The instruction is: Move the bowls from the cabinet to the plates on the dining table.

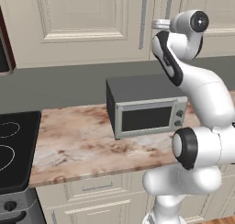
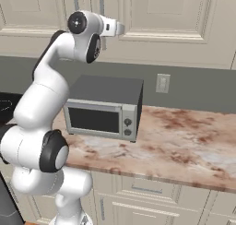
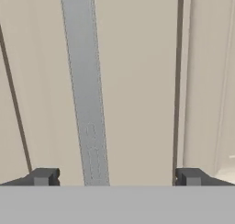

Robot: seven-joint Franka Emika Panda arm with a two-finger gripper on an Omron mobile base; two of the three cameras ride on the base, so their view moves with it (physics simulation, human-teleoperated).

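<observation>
hovering right in front of the cabinet (image 3: 133,81), the claw (image 3: 114,177) stands spread wide and empty, its two dark tips on either side of the silver handle (image 3: 85,90). the handle runs straight ahead of the claw, a little nearer one tip than the other, and whether the tips reach it yet cannot be told. a dark door seam (image 3: 179,81) lies just past the other tip.

the handle looks like a stiff metal bar, smooth and likely slippery, so a firm pinch across its width, around the middle of its length, should hold best; a loose grip could slide along it when the door is pulled. the door itself should be light but rigid, swinging on hinges, so the pull would need to follow an arc rather than a straight line.

the doors are shut, so the bowls cannot be seen; presumably they sit behind them, beyond the claw. as stone-look ware they would likely be fairly heavy, hard and breakable, best taken by the rim.

well below the claw, a microwave (image 1: 147,110) sits on the worktop (image 1: 78,145).
</observation>
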